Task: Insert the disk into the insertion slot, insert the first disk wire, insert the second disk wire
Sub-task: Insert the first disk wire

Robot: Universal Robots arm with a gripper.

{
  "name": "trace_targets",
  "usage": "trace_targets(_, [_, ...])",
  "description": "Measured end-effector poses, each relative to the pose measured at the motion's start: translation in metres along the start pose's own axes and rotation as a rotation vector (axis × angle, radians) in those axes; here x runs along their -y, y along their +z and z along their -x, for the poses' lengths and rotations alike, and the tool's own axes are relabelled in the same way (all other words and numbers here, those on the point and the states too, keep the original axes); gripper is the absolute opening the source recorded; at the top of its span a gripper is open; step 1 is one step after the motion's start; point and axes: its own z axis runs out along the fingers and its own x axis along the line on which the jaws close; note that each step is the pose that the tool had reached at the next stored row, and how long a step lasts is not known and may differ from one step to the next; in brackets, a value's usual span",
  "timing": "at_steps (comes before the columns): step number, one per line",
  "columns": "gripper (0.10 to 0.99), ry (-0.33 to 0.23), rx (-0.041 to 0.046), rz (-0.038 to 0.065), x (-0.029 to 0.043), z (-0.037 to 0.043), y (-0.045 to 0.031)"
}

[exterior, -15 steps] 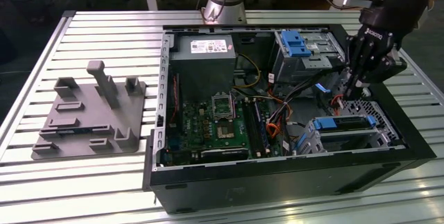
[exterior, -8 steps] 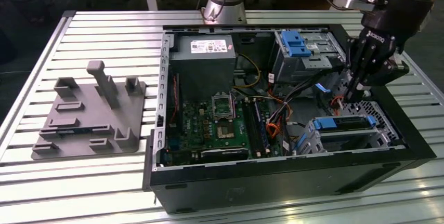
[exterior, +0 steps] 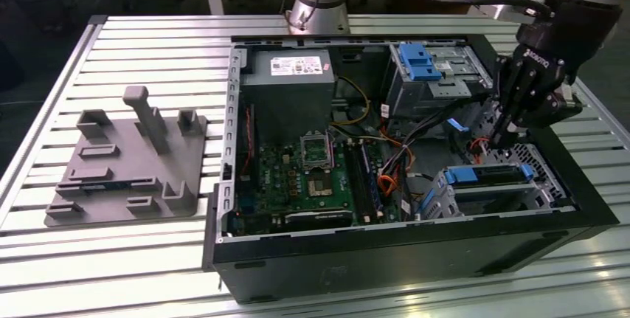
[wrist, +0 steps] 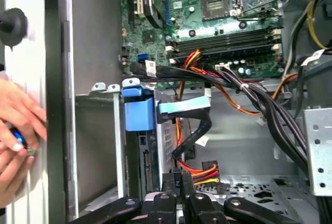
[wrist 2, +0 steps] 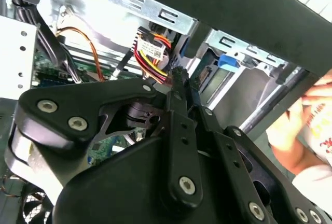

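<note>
The disk (exterior: 489, 175), in its blue carrier, lies inside the insertion slot (exterior: 544, 178) at the exterior view's right of the open computer case. My gripper (exterior: 504, 138) hangs just above the slot's far end, fingers nearly closed, most likely with something thin between them. In the first wrist view the gripper (wrist: 181, 182) is beside a red, yellow and black plug (wrist: 203, 171). The blue carrier (wrist: 139, 114) and the second disk wire's blue plug (wrist: 181, 109) lie ahead of it. The first disk wire (wrist: 239, 106) runs red-orange across the case floor. The second wrist view has the gripper (wrist 2: 179, 74) near the carrier (wrist 2: 228, 60).
A grey moulded fixture (exterior: 128, 163) lies on the slatted table at the exterior view's left. The case holds a power supply (exterior: 291, 67), motherboard (exterior: 305, 178) and a taller bay with a blue latch (exterior: 421, 60). A person's hand (wrist: 15, 125) rests outside the case wall.
</note>
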Motion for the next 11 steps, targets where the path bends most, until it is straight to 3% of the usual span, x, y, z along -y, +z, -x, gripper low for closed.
trace_targets(3, [0.169,-0.002,0.0374,-0.003,0.0003,-0.0027,0.0005])
trace_targets(5, [0.169,-0.003,0.0554,-0.003,0.0002,-0.0050,0.0000])
trace_targets(8, [0.169,-0.004,0.0743,-0.002,-0.0004,-0.0091,-0.0016])
trace_targets(11, [0.169,-0.005,0.0805,-0.001,-0.0007,-0.0151,-0.0015])
